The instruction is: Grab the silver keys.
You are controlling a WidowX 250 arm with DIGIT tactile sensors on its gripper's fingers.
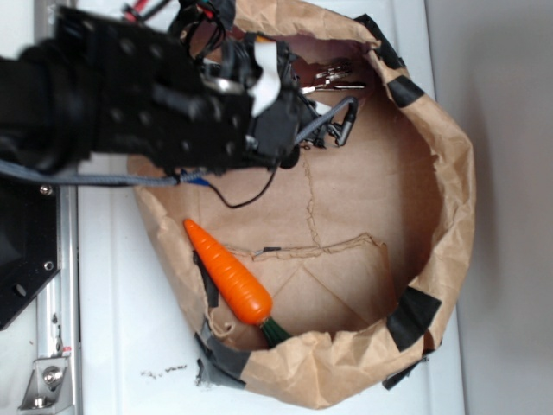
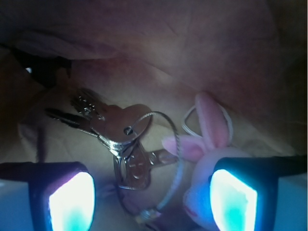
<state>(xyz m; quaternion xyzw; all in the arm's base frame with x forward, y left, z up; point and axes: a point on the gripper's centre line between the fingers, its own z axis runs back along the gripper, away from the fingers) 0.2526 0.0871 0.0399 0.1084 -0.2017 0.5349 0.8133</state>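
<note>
In the exterior view, the black robot arm reaches from the left over a crumpled brown paper bag point(image 1: 449, 173), rolled down into a shallow bowl and patched with black tape, which sits on the white table point(image 1: 130, 328). The arm's tool point(image 1: 333, 121) hangs inside the bag near its upper rim, its fingers spread with nothing between them. Just beyond it, against the paper wall, lies the small bunch of shiny silver metal keys point(image 1: 337, 79). An orange plastic carrot with a green stem point(image 1: 229, 272) lies well apart, at the lower left of the bag floor.

In the wrist view, the tool point(image 2: 154, 195) stands wide open, its two pads glowing pale blue at the bottom corners and gripping nothing. The silver keys point(image 2: 118, 130) lie on the paper between and just beyond the pads, fanned out on a thin wire loop. A pink plush bunny point(image 2: 207, 144) sits just right of the keys, partly behind the right pad.
</note>
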